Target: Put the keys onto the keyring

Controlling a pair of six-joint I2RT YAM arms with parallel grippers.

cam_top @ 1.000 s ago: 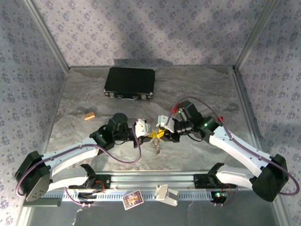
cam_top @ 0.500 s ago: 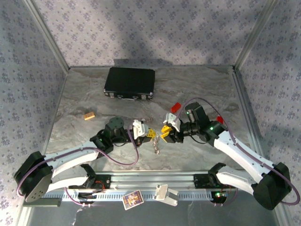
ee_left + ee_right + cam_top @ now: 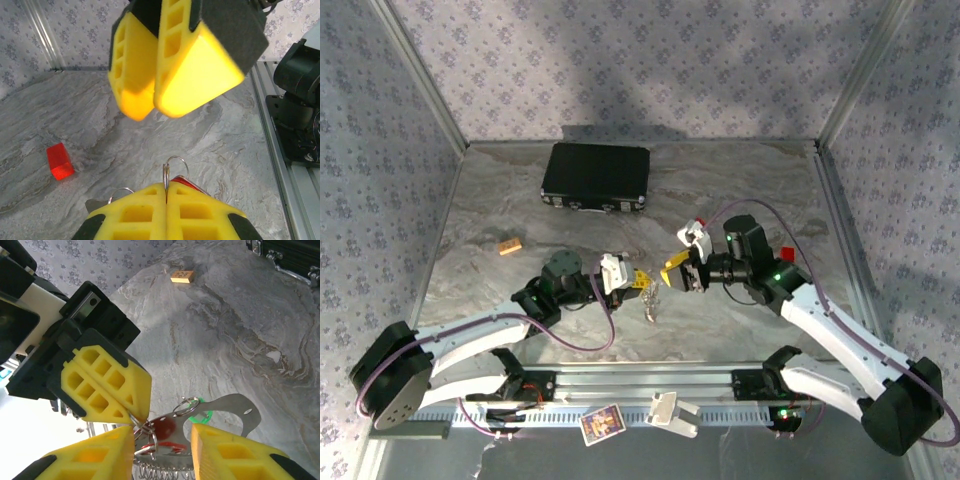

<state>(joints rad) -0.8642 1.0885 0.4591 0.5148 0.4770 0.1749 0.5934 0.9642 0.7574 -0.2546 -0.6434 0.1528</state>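
Observation:
My left gripper point(image 3: 166, 192) point(image 3: 638, 282) is shut on a thin silver ring of the keyring point(image 3: 166, 172), held above the table. In the right wrist view the same ring point(image 3: 139, 424) is pinched at the tip of the left gripper's yellow fingers point(image 3: 107, 385). The keys hang there in a bunch: a red head point(image 3: 164, 428), a green head point(image 3: 201, 415) and a flat silver blade point(image 3: 227, 408), with coiled chain links point(image 3: 160, 473) below. My right gripper point(image 3: 162, 456) point(image 3: 671, 271) is open, its fingers clear of the bunch to the right, without gripping it. The bundle dangles in the top view point(image 3: 650, 302).
A black case point(image 3: 596, 177) lies at the back of the table. A small orange block point(image 3: 510, 245) sits at the left and a red block point(image 3: 59, 161) lies on the marble beyond the grippers. A metal rail point(image 3: 640, 382) runs along the near edge.
The right gripper has opened and drawn back to the right and away from the left gripper. The left gripper stays shut, with the bundle still hanging from it.

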